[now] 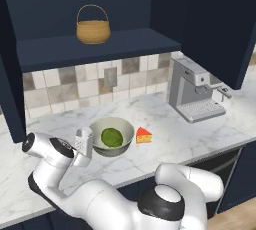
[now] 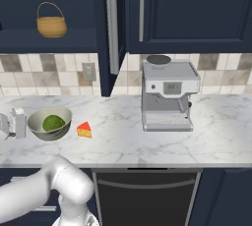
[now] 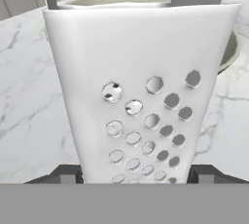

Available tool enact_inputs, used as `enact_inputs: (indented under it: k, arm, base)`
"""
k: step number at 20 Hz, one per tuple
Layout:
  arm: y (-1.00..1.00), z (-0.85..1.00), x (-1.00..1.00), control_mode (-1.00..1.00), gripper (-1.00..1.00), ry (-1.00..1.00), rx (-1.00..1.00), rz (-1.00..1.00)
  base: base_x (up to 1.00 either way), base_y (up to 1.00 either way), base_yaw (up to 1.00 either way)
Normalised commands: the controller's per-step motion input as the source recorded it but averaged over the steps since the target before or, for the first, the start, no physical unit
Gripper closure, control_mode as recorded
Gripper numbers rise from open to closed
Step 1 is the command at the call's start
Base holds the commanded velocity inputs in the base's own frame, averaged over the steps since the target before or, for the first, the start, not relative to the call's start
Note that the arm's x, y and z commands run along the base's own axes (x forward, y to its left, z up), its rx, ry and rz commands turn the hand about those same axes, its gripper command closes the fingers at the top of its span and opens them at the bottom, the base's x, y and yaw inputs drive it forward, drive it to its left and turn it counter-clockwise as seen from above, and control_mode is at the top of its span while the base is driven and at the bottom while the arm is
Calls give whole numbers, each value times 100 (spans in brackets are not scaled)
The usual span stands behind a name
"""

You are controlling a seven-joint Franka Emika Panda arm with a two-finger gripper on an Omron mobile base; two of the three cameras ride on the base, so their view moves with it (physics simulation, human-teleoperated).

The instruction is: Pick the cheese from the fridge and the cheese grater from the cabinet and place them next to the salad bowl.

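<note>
gripper jaws apart around cheese grater | grater just beside salad bowl | cheese opposite side

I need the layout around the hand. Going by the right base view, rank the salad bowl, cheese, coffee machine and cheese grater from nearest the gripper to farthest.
1. cheese grater, between the fingers of the gripper, far left.
2. salad bowl, right beside the grater.
3. cheese, just past the bowl.
4. coffee machine, farthest, mid-counter.

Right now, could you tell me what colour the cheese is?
The cheese is yellow-orange with a red rind edge, clearest in the left base view.
</note>
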Motion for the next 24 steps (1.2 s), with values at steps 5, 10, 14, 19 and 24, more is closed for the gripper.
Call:
enact_inputs:
  k: [5,10,14,19,24]
  arm:
    - [32,-22,36,-100,100,2,0,0]
    - [15,-27,10,-100,100,0,-2,-1]
    - [0,-45,12,-100,100,0,-5,-11]
    - [0,-25,30,-100,100,0,-2,-13]
    - [0,-22,39,-100,100,0,-3,-10]
  base:
    - [0,0,0]
    - [0,0,0]
    - [0,0,0]
    - [0,0,0]
    - [0,0,0]
